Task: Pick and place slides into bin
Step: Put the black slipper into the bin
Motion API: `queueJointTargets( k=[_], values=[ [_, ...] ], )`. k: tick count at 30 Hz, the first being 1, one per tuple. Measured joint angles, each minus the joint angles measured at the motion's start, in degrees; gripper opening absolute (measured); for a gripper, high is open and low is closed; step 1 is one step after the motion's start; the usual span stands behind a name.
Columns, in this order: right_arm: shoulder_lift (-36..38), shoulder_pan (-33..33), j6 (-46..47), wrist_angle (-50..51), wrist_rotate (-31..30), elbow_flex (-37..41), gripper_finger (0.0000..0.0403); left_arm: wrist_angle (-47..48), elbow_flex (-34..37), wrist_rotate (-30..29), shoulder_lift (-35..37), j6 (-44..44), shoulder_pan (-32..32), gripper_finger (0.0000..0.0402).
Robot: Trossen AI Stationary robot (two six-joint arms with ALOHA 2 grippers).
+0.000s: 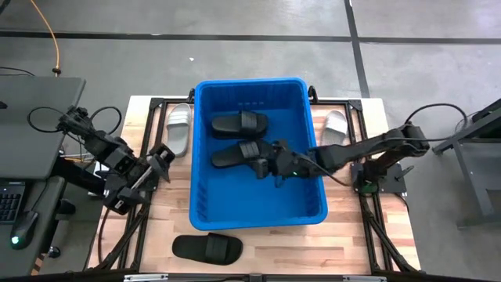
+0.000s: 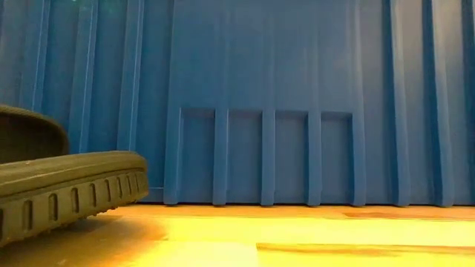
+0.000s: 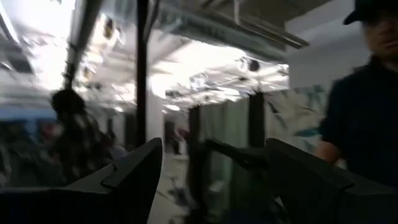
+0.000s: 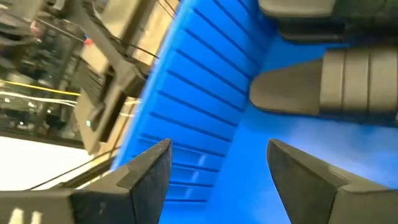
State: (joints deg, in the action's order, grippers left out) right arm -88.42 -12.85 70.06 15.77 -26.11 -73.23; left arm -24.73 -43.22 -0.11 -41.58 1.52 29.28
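Observation:
The blue bin (image 1: pixel 258 215) stands mid-table, and two black slides (image 1: pixel 239 123) (image 1: pixel 232 153) lie on its floor. My right gripper (image 1: pixel 264 166) hangs open over the bin's middle, beside the nearer black slide (image 4: pixel 336 84), with nothing between its fingers (image 4: pixel 217 155). My left gripper (image 1: pixel 160 160) is open and empty to the left of the bin, tipped upward toward the room (image 3: pixel 214 155). One white slide (image 1: pixel 178 128) lies on the table left of the bin and another (image 1: pixel 335 125) to its right. A third black slide (image 1: pixel 207 248) lies sole down near the table's front edge, and it also shows in the low view (image 2: pixel 67 189).
The bin's ribbed near wall (image 2: pixel 297 104) fills the low view. The bin's front half (image 1: pixel 258 196) holds no slides. People (image 3: pixel 367 93) stand in the room beyond the table. A dark desk with equipment (image 1: pixel 31 125) stands off the table's left side.

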Motion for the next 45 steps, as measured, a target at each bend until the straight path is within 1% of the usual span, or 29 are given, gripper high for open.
queueJointTargets(
  k=[4, 8, 11, 13, 16, 19, 24, 26, 32, 34, 40, 45],
  values=[
    [2.5, -5.1, -2.8, 0.0, -5.6, 0.0, 0.0250, 6.2, 0.0, -0.3, 0.1, -4.9, 0.1, 0.0275],
    [4.2, -9.5, -5.4, 2.0, -8.3, 0.0, 0.0250, 13.7, 0.0, -0.8, -1.4, -12.5, 1.8, 0.0275],
    [5.1, -12.1, -5.5, 5.5, -10.8, 0.0, 0.0250, 13.0, 0.0, -3.2, -5.1, -17.8, 4.6, 0.0275],
    [5.4, -13.4, -4.1, 7.9, -11.4, 0.0, 0.0250, 9.4, 0.0, -5.9, -8.4, -19.5, 7.3, 0.0275],
    [5.6, -15.2, -3.0, 10.3, -11.3, 0.0, 0.0250, 1.8, 0.0, -11.7, -13.4, -19.8, 12.4, 0.0275],
    [5.6, -17.0, -3.0, 10.3, -11.4, 0.0, 0.0250, -2.0, 0.0, -18.1, -18.1, -20.3, 18.0, 0.0275],
    [5.6, -19.1, -4.4, 10.6, -11.8, 0.0, 0.0250, -2.9, 0.0, -32.3, -24.9, -27.2, 27.3, 0.0275],
    [5.6, -19.6, -4.6, 10.7, -11.8, 0.0, 0.0250, -2.8, 0.0, -37.0, -27.4, -30.7, 30.2, 0.0275],
    [5.6, -21.3, -4.6, 10.9, -11.9, 0.0, 0.0250, -6.6, 0.0, -49.1, -33.5, -40.3, 35.0, 0.0275],
    [5.6, -22.1, -4.6, 10.9, -12.7, 0.0, 0.0250, -6.9, 0.0, -50.3, -34.8, -44.1, 35.4, 0.0275],
    [5.6, -24.1, -4.6, 10.6, -15.7, 0.0, 0.0250, -6.2, 0.0, -47.1, -39.0, -56.8, 35.2, 0.0275],
    [5.6, -25.5, -4.6, 10.1, -18.5, 0.0, 0.0250, -2.7, 0.0, -46.8, -41.7, -69.0, 35.2, 0.0275]
  ],
)
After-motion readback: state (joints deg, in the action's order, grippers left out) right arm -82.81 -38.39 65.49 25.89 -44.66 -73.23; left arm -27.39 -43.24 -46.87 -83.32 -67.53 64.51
